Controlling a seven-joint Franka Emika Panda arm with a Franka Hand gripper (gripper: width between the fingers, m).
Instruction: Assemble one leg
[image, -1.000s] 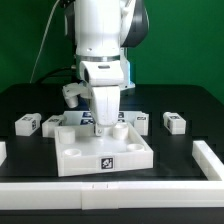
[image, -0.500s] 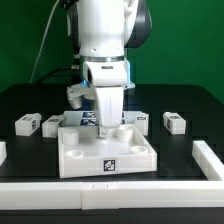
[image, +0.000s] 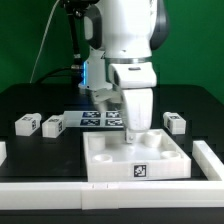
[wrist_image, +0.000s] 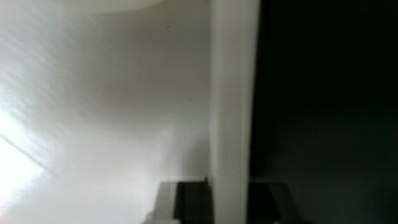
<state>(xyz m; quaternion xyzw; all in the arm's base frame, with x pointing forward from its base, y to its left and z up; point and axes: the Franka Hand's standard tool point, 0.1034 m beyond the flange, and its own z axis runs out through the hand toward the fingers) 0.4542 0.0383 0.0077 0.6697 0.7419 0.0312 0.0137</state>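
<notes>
The large white square panel (image: 137, 160) lies on the black table at the front, right of the middle. My gripper (image: 137, 134) stands upright over its far wall and is shut on that wall. In the wrist view the wall (wrist_image: 233, 110) runs between my two dark fingers (wrist_image: 189, 203), with the panel's white floor on one side and black table on the other. Four small white legs with tags lie loose on the table: two at the exterior view's left (image: 27, 124) (image: 52, 126) and two at the right (image: 174, 122), one of them now hidden behind my gripper.
The marker board (image: 98, 119) lies flat behind the panel, partly hidden by the arm. A white rail (image: 110, 196) runs along the table's front edge and turns up the exterior view's right side (image: 210, 156).
The arm has moved to the exterior view's right, and the white panel has slid that way with it. The loose legs have not moved.
</notes>
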